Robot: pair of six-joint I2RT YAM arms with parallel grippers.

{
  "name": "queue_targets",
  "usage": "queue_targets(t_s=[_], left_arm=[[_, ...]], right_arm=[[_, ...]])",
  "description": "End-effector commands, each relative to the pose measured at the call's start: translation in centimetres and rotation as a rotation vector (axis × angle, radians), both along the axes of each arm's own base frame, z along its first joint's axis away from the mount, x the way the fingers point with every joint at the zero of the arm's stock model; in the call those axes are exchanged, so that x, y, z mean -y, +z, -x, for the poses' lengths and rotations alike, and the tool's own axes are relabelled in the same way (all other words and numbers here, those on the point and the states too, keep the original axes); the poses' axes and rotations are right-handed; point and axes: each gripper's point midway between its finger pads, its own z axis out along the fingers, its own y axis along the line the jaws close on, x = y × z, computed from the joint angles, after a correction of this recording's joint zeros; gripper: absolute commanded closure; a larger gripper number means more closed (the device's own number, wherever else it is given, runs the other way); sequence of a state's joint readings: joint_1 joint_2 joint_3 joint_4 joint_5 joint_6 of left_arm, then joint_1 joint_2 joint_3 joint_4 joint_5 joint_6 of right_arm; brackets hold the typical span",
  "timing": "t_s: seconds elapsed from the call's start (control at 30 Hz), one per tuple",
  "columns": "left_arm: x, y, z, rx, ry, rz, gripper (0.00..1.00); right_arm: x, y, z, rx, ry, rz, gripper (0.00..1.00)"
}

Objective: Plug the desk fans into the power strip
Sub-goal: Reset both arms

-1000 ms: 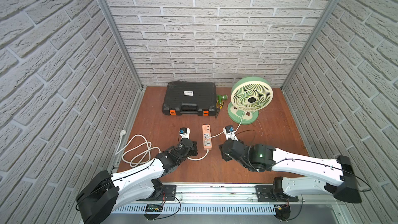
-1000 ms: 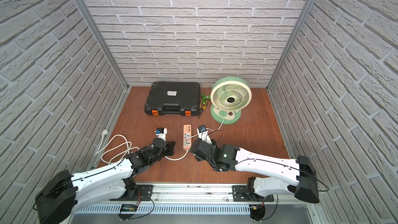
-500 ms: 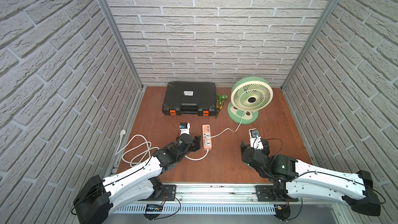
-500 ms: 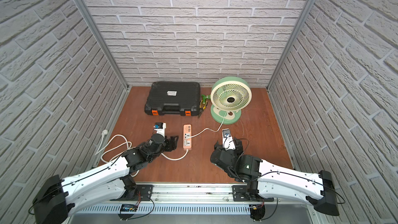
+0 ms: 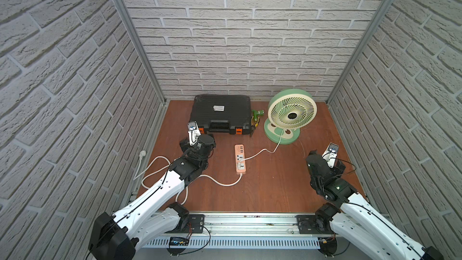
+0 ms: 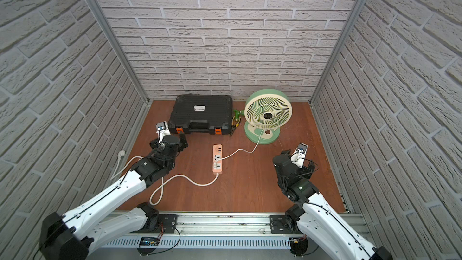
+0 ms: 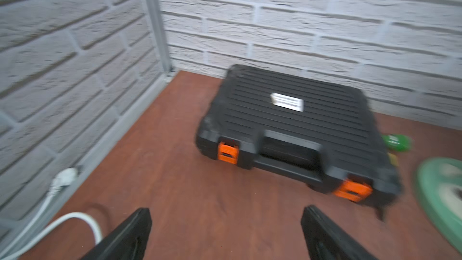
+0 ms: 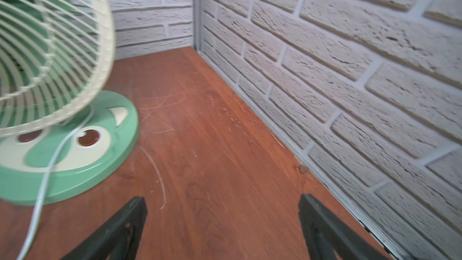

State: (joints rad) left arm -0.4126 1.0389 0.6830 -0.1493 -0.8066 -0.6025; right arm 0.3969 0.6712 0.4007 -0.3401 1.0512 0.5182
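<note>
1. In both top views the desk fan point(image 5: 291, 115) is standing at the back right of the wooden table point(image 5: 275, 191). A small green-handled tool point(image 5: 255, 120) is lying between it and the black toolcase point(image 5: 221, 113). The power strip point(image 5: 240, 158) is lying mid-table. The fan's thin cord point(image 5: 262, 150) is running from the base into one of the strip's sockets, where the plug point(image 5: 239, 165) looks to be sitting (too small for me to swear it's fully home). The left gripper point(image 5: 197, 143) and right gripper point(image 5: 325, 161) are hanging well apart from the strip, one on either side, touching nothing.
2. In a top view the strip's thick white cable point(image 6: 195, 182) is looping off under the left arm. Its wall plug point(image 6: 121, 153) is lying loose by the left wall.
3. The left wrist view is blurring a little. The fingers point(image 7: 125, 236) are standing wide with only bare table between them, facing the toolcase point(image 7: 295, 126).
4. In the right wrist view the fingers point(image 8: 120, 228) are also spreading wide and carrying nothing. The fan point(image 8: 50, 46) is sitting close by, its cord point(image 8: 45, 178) draping over the green base.
5. I'm judging the plugging-in as done, or very nearly, with both arms standing clear of the strip. The next move is calling for little: keeping both arms away from the cord so it isn't snagged. If the plug is sitting proud, one gripper would be steadying the strip while the other presses down.
</note>
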Motion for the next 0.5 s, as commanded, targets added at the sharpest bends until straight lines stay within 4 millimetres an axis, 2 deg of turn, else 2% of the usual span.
queue_targets(t_s=[0.0, 0.07, 0.13, 0.27, 0.33, 0.43, 0.47], left_arm=[[-5.0, -2.9, 0.1, -0.049, 0.189, -0.091, 0.02], [-7.0, -4.2, 0.0, -0.058, 0.251, -0.114, 0.02], [-8.5, -5.0, 0.1, -0.082, 0.285, -0.107, 0.02], [-8.8, -3.8, -1.0, -0.024, 0.203, -0.194, 0.02], [-8.8, -4.5, -1.4, -0.016, 0.164, -0.229, 0.02], [-8.6, -7.9, -2.1, -0.086, 0.114, -0.213, 0.02], [-8.4, -8.5, -2.4, -0.09, 0.103, -0.222, 0.02]], right_arm=[[1.7, 1.1, -1.4, 0.095, -0.071, 0.021, 0.01], [3.1, 0.9, -1.6, 0.079, -0.142, 0.061, 0.01], [4.2, -0.2, -2.3, 0.033, -0.179, 0.073, 0.01], [5.5, -2.8, -4.0, -0.012, -0.193, 0.048, 0.01], [5.4, -3.6, -5.3, 0.014, -0.161, 0.015, 0.01], [4.1, -3.7, -8.0, 0.062, -0.036, -0.013, 0.01], [3.3, -3.6, -9.0, 0.087, 0.028, -0.011, 0.01]])
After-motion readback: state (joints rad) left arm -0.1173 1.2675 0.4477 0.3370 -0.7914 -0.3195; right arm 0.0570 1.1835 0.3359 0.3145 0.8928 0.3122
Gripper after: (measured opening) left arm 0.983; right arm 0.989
